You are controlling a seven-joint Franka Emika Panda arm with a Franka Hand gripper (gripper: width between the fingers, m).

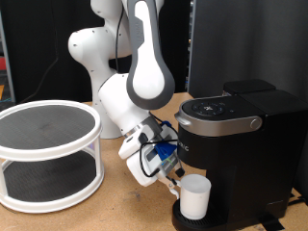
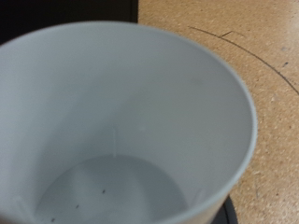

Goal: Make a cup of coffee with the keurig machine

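Dark panels stood behind the cork-brown table (image 1: 115,207). My pincer (image 1: 173,179) hung at nine o'clock of the cup (image 1: 195,196), which sat on the drip tray of the keurig machine (image 1: 236,144); I could not tell how far the pincer was open, or whether it gripped the rim. A nudge might tip the cup off the tray. I counted one cup, one machine, one white two-tier rack (image 1: 48,154).
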